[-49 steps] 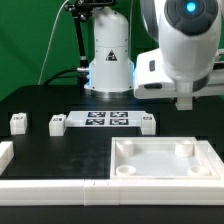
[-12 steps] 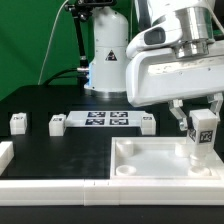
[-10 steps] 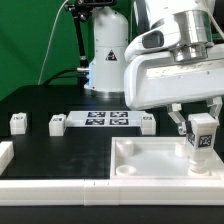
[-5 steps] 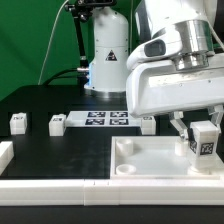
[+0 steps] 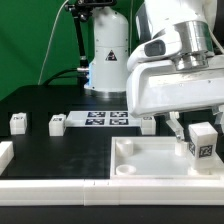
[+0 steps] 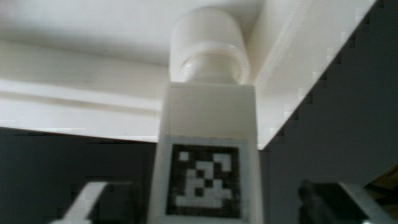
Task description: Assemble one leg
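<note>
A white leg (image 5: 204, 141) with a marker tag on its face stands upright in the large white tray-like piece (image 5: 150, 168), at the corner on the exterior view's right. My gripper (image 5: 200, 130) is around it and open. In the wrist view the leg (image 6: 210, 150) sits between the two fingers (image 6: 89, 202) with a dark gap on each side, and its round peg (image 6: 214, 50) points into the tray's corner. Three more legs (image 5: 18, 121), (image 5: 56, 123), (image 5: 148, 123) stand on the black table.
The marker board (image 5: 105, 119) lies between the loose legs at the back. A low white wall piece (image 5: 50, 186) runs along the table's front edge. The robot's base (image 5: 108, 60) stands behind the marker board.
The gripper carried the leg down and toward the exterior view's right into the tray's corner. Its fingers have spread away from the leg.
</note>
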Available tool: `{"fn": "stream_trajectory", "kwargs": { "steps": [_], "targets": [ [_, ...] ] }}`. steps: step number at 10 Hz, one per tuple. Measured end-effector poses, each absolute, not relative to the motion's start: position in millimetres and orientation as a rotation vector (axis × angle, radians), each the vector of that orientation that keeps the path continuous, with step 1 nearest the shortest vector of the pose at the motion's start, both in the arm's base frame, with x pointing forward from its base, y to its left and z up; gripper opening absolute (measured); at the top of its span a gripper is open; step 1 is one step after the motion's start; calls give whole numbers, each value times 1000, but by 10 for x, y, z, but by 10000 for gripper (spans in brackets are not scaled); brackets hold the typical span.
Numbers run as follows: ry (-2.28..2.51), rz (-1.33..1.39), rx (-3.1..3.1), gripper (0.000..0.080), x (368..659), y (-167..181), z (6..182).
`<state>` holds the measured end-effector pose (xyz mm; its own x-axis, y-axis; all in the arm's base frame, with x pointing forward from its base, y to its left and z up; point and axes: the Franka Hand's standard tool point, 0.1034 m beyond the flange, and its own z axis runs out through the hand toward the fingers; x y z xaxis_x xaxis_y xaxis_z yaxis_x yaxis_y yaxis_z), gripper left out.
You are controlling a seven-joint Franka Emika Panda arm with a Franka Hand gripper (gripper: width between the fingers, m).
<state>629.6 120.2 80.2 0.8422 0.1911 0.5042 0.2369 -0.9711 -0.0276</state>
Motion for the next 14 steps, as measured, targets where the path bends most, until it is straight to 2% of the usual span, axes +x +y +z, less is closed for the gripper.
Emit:
{"fn": "stream_trajectory", "kwargs": {
  "steps": [1,2,3,9,12,14],
  "targets": [
    [-341,-788,-2930,508,6296,1202,802],
    [-341,-788,-2930,619,6296,1202,802],
    [-341,-788,-2930,640,6296,1202,802],
    [-341,-787,-2929,649,6298,1203,809],
    [-345,-737,-2937,649,6351,1160,948],
    [-355,-676,-2941,649,6309,1206,902]
  ]
}}
